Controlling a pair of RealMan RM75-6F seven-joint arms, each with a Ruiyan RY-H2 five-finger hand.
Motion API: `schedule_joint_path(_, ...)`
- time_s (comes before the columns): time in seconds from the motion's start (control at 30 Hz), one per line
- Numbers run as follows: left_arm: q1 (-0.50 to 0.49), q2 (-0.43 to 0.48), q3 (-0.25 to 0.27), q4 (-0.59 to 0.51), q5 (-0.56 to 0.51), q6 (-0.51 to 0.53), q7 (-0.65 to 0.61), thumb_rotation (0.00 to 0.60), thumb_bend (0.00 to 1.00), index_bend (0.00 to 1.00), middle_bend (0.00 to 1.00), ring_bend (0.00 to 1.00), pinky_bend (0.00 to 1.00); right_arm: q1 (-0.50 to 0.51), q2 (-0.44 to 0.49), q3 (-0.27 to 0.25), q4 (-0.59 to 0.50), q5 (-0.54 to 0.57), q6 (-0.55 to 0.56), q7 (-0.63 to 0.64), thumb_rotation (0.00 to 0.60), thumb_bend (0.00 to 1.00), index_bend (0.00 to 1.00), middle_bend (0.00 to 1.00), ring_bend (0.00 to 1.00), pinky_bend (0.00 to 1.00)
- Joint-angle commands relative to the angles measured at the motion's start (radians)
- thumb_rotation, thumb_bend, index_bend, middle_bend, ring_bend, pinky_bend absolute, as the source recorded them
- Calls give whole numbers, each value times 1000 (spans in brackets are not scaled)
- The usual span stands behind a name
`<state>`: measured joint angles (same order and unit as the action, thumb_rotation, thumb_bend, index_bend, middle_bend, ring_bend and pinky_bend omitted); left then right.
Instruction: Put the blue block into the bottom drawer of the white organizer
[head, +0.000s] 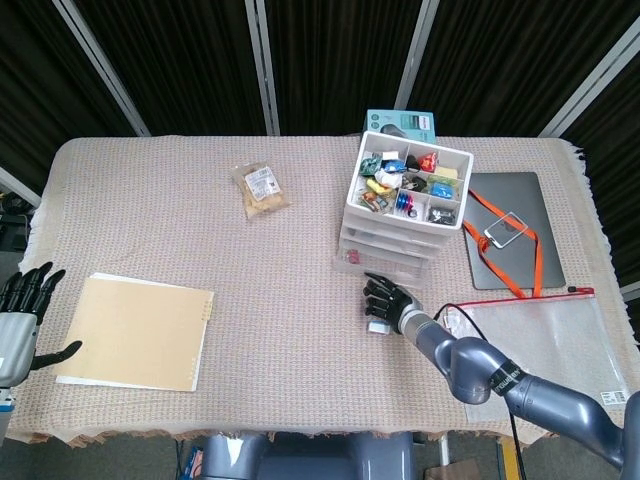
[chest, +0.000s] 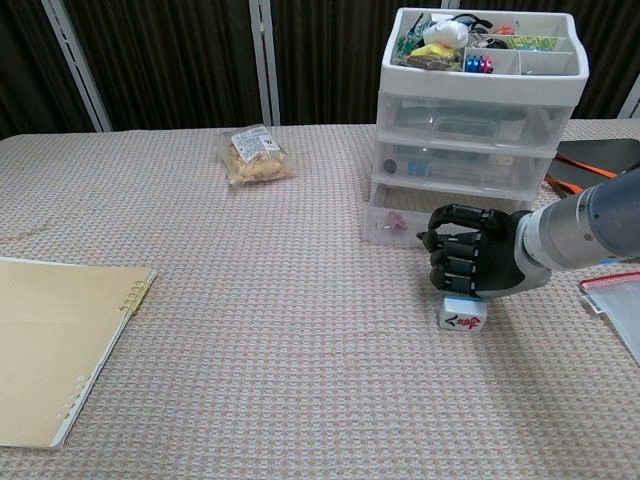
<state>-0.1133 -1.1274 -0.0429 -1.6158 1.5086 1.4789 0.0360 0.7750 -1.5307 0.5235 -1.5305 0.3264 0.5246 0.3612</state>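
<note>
Right hand: the right hand (chest: 472, 262) has its dark fingers (head: 381, 293) curled together at the front of the bottom drawer; whether they grip the drawer's edge cannot be told.
Left hand: the left hand (head: 22, 313) sits at the far left edge of the table, fingers spread apart, holding nothing, left of the notebook.
Block: the blue block (chest: 462, 313) lies on the tablecloth (chest: 280, 330), just on the near side of the right hand and partly hidden by it in the head view.
Organizer: the white organizer (chest: 473, 130) stands on the right part of the table, turned at an angle, its top tray full of small coloured items.
Bottom drawer: the bottom drawer (chest: 400, 222) sticks out towards the near side, with a small pink object showing in it.
Others: a snack bag (head: 261, 188) lies far left of the organizer; a tan notebook (head: 137, 331) lies near left; a laptop (head: 512, 227) with an orange lanyard (head: 518, 266) is to the right, and a clear zip pouch (head: 545, 333) lies nearer.
</note>
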Motion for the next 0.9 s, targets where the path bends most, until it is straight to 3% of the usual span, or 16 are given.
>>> schedule_joint_path(0.03,0,1,0,-1,-1,-1,-1,600,136,67,0,0,0,-11,10,-14,-33,-22,2,6,600,494,305,710,752,714)
schedule_joint_path(0.3,1,1,0,0,1,2,0,600,137,67,0,0,0,-30,46,-27,-99,-72,-1,20,600,493,244,706,746,714)
schedule_joint_path(0.47,1,-1,1,1,2,3,1,600,137,67,0,0,0,-45,74,-40,-141,-105,-24,30,600,427,125,700,738,714)
schedule_joint_path(0.73,4,-2,2,2,6,9,1,600,139,68,0,0,0,-78,123,-53,-215,-194,-68,44,600,300,117,700,738,714)
schedule_joint_path(0.9,5,-5,2,7,13,18,4,600,142,72,0,0,0,-128,175,-49,-321,-332,-53,39,600,267,120,692,733,714)
